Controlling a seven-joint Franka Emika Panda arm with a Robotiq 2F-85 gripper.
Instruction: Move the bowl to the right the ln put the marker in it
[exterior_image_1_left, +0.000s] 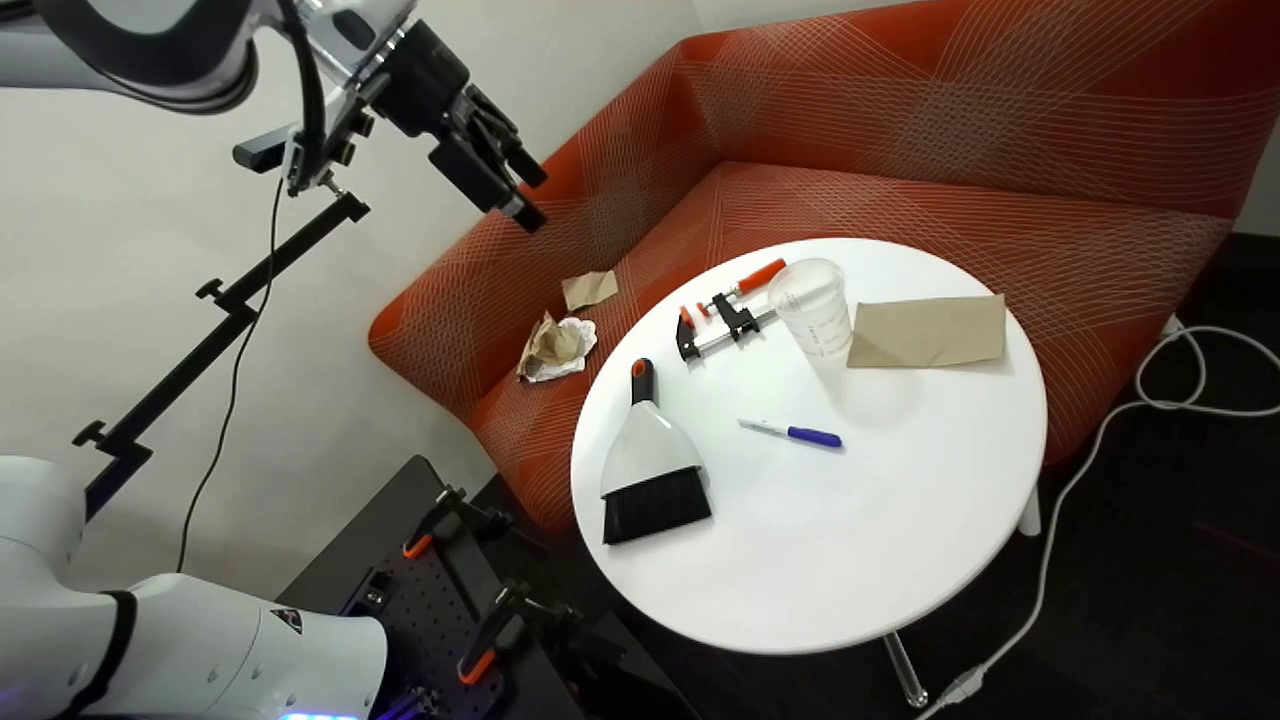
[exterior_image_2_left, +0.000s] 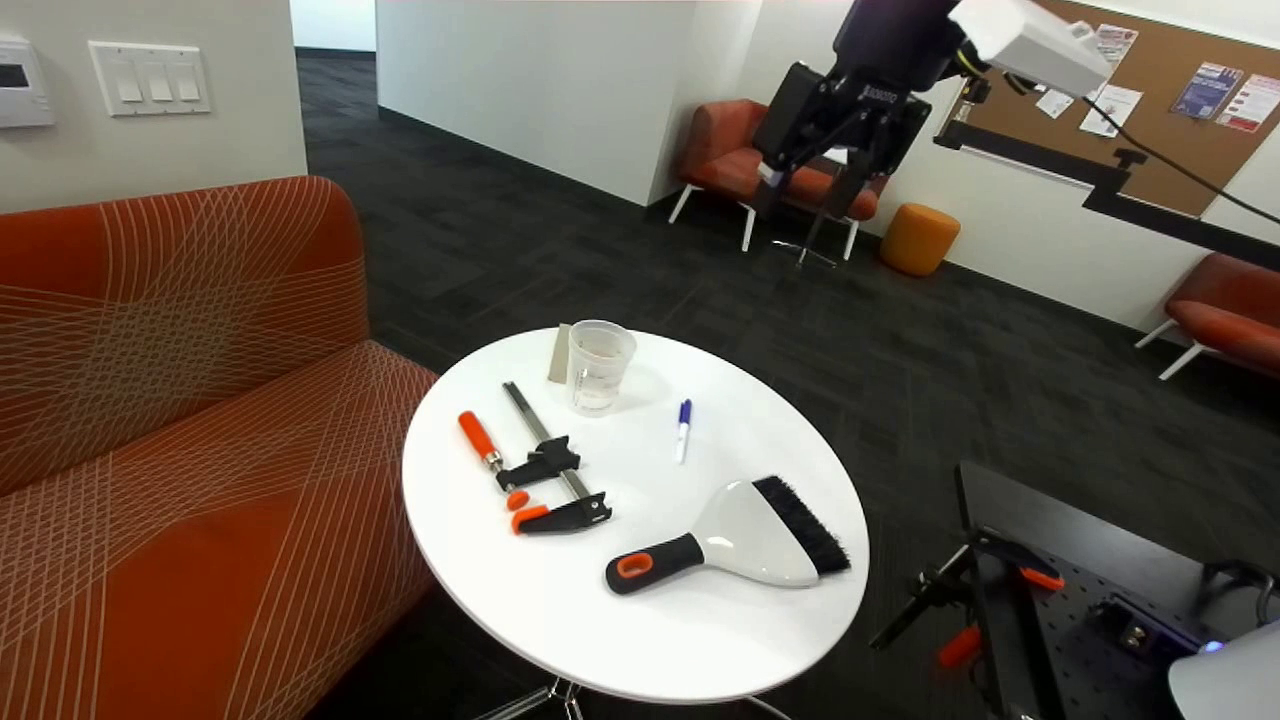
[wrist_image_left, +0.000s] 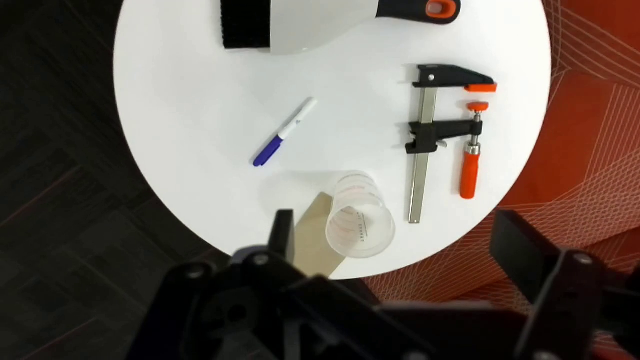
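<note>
The bowl (exterior_image_1_left: 812, 305) is a clear, see-through plastic cup-shaped container with printed measuring marks. It stands upright on the white round table, also seen in an exterior view (exterior_image_2_left: 598, 368) and in the wrist view (wrist_image_left: 361, 225). The marker (exterior_image_1_left: 792, 433), white with a blue-purple cap, lies on the table apart from the bowl; it also shows in an exterior view (exterior_image_2_left: 684, 430) and the wrist view (wrist_image_left: 284, 133). My gripper (exterior_image_1_left: 532, 198) is open and empty, high above the table and away from both things. It also shows in an exterior view (exterior_image_2_left: 805, 190) and the wrist view (wrist_image_left: 394, 222).
The white table (exterior_image_1_left: 850, 560) also holds a bar clamp (exterior_image_2_left: 550, 462) with orange grips, a dustpan brush (exterior_image_1_left: 652, 450) and a flat tan paper piece (exterior_image_1_left: 925, 332) beside the bowl. A red couch (exterior_image_1_left: 950, 130) borders the table. Crumpled paper (exterior_image_1_left: 555, 347) lies on it.
</note>
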